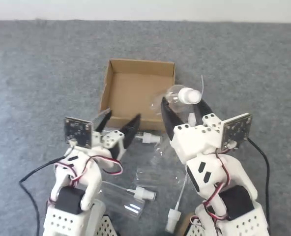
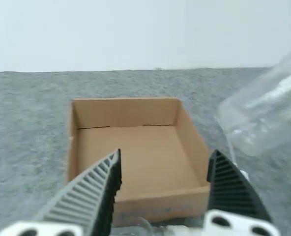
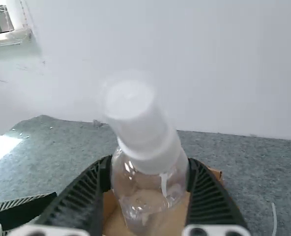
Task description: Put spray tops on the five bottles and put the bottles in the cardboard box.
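Observation:
The cardboard box (image 1: pixel 135 91) lies open and empty at the middle of the grey carpet. My right gripper (image 1: pixel 182 105) is shut on a clear bottle (image 1: pixel 171 96) with a white spray top (image 1: pixel 189 95), held tilted above the box's right near corner. From the right wrist, the bottle (image 3: pixel 146 196) sits between the fingers of the right gripper (image 3: pixel 148 191), with the spray top (image 3: pixel 138 123) pointing up. My left gripper (image 1: pixel 122 119) stands open at the box's near wall with nothing in it. From the left wrist, the left gripper (image 2: pixel 162 179) faces the box (image 2: pixel 135 147), and the held bottle (image 2: pixel 268 113) hangs beside it.
A bottle with a spray top (image 1: pixel 148 138) lies just in front of the box. An uncapped bottle (image 1: pixel 128 199) lies between the arm bases, beside a loose spray top and a bare clear bottle (image 1: pixel 155 175). Another loose spray top with its tube (image 1: pixel 174 215) lies near the right base.

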`<control>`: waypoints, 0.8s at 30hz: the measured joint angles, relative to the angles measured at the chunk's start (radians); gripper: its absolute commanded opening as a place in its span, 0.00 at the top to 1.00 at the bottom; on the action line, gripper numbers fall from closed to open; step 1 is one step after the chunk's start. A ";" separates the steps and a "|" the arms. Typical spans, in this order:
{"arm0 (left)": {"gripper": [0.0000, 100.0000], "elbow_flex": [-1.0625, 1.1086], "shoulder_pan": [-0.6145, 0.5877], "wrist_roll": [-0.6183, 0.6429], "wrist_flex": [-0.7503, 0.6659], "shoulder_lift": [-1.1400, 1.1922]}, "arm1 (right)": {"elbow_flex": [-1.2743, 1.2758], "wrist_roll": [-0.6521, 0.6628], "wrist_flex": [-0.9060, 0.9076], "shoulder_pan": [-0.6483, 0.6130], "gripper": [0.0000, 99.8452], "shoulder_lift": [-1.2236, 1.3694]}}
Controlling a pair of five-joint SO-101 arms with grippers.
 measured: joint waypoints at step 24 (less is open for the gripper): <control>0.74 -0.021 -0.338 0.087 -0.035 0.000 | -0.078 0.072 -0.087 0.000 0.93 0.201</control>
